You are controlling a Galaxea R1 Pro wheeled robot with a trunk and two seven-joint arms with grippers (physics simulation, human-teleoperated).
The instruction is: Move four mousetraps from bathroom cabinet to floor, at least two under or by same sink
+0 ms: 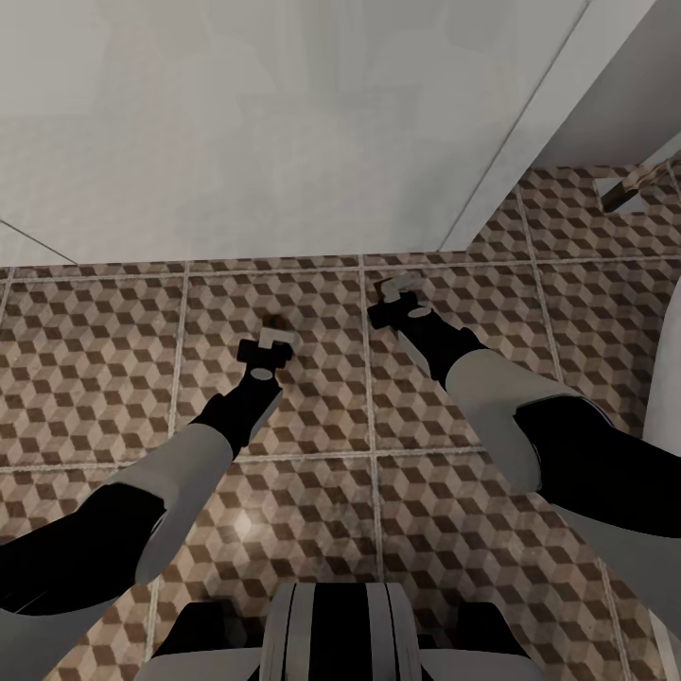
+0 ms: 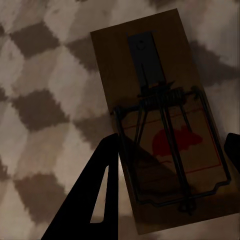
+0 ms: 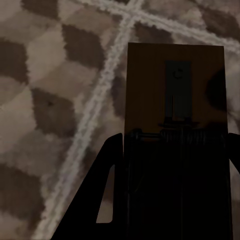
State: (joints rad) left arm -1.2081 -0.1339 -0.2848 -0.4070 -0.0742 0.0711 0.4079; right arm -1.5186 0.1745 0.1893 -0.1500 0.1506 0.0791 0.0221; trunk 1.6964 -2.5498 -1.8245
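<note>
At one mousetrap each, your left gripper (image 2: 170, 155) and right gripper (image 3: 172, 165) show no readable text; only a red mouse emblem (image 2: 175, 142) shows.

from the robot's head, one camera looks steeply down over both arms at the bathroom floor (image 1: 312, 397), while each wrist camera peers along its fingers from very near at a mousetrap (image 2: 160, 125) on that same cube-patterned tile (image 3: 60, 100).
</note>
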